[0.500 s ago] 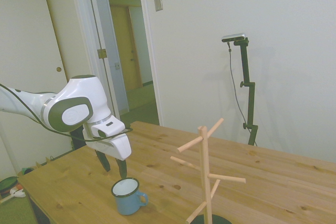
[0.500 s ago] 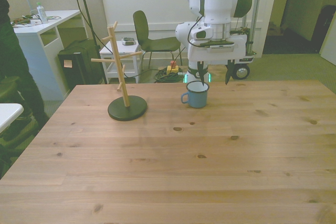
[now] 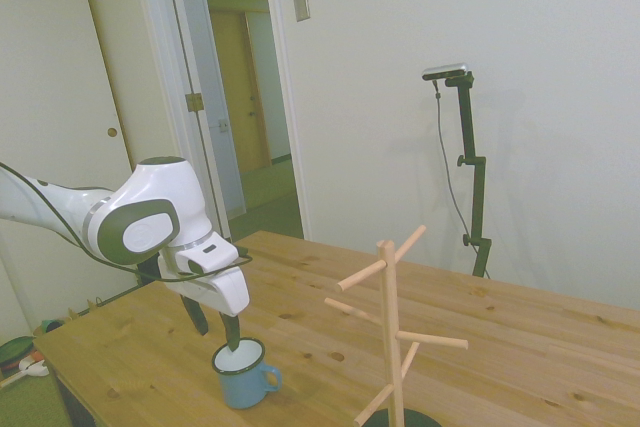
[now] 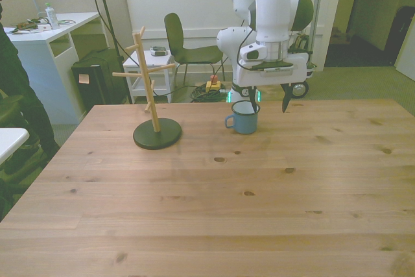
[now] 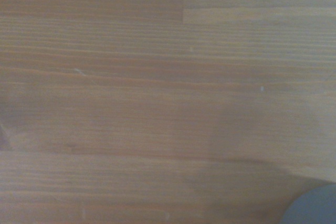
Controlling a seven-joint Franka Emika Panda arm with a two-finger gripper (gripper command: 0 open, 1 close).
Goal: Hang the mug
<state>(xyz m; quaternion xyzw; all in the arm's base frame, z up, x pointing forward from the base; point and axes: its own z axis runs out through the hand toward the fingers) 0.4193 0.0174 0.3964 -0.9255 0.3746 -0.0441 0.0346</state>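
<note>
Now spread wide: two-finger gripper [image 4: 267,104], one dark finger dipped inside small light-blue enamel mug [image 4: 245,119], the other outside toward the front view's right. Mug upright on wooden table [image 4: 214,186], near its far edge. Beside it, wooden peg rack on dark round base [image 4: 154,92].

The white arm [image 3: 60,209] reaches in low, its wrist bent so the pincer [image 4: 268,103] points straight down near the far edge of the counter [image 4: 214,192]. Its two dark fingers [image 4: 285,100] stand wide apart: one dips inside the mug [image 4: 244,117], the other hangs outside it toward the front view's right, tip just above the wood.
</note>
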